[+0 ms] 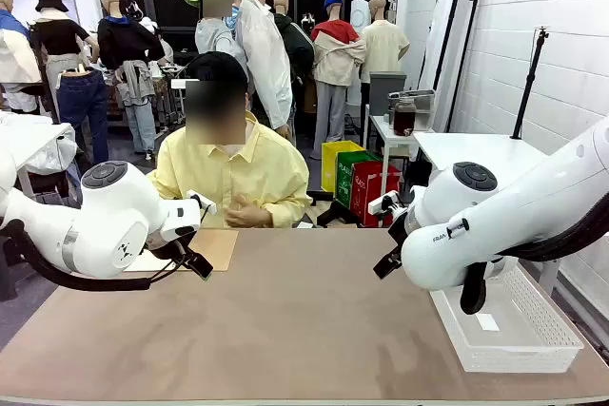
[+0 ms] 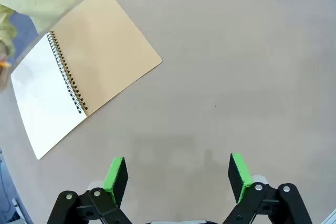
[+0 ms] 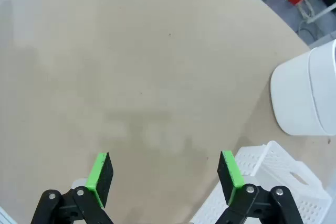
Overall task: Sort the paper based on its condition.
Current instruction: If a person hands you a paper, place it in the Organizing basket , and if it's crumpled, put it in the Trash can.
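- Now, front view: the left arm hangs over the tan notebook at the far left of the table. The right arm stands well apart, beside the white basket. The person's hand rests near the notebook's far edge.
- Left wrist view: the left gripper has its fingers spread, nothing between the pads. The only paper seen is the white page, bound at the spiral of the open notebook, lying flat. It sits up and left of the fingers, well apart, with its long axis along the coil.
- Right wrist view: the right gripper is likewise released, over bare table with the basket's rim just beside one finger.
- Judgement: the left arm is the nearer for any sheet; the person's hand is nearer again.
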Controlling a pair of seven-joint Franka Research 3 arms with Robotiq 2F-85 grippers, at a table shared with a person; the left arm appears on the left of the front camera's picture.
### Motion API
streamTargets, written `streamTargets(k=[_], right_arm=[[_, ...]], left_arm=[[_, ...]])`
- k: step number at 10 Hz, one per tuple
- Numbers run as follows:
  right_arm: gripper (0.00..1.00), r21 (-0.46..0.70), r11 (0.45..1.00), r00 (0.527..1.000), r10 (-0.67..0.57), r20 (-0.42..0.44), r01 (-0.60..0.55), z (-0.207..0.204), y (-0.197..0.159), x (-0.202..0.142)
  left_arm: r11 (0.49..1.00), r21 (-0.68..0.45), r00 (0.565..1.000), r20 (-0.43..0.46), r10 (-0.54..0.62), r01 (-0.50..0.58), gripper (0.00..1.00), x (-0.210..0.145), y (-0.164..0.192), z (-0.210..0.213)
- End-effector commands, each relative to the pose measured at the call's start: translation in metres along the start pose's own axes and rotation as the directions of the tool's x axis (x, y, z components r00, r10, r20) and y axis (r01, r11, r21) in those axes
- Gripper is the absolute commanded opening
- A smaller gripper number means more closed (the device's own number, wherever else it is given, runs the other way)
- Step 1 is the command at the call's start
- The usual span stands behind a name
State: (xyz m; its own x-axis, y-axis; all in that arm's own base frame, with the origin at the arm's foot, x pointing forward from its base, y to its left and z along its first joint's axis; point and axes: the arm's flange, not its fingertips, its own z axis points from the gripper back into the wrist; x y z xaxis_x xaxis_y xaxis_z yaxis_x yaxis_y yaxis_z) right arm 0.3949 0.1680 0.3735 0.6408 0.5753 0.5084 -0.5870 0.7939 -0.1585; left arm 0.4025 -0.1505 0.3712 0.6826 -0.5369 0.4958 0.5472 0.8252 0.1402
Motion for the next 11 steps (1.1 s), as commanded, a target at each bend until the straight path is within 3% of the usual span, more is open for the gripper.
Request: streamTargets(k=[1, 11], right_arm=[[1.00, 0.000, 1.000, 1.000, 0.000, 0.000, 0.000, 0.0000, 0.0000, 0.0000], [1.00, 0.000, 1.000, 1.000, 0.000, 0.000, 0.000, 0.0000, 0.0000, 0.0000]], left_arm=[[1.000, 0.000, 1.000, 0.000, 0.000, 0.000, 1.00, 0.0000, 0.0000, 0.0000], [1.000, 0.000, 1.000, 0.000, 0.000, 0.000, 1.00, 0.0000, 0.0000, 0.0000]])
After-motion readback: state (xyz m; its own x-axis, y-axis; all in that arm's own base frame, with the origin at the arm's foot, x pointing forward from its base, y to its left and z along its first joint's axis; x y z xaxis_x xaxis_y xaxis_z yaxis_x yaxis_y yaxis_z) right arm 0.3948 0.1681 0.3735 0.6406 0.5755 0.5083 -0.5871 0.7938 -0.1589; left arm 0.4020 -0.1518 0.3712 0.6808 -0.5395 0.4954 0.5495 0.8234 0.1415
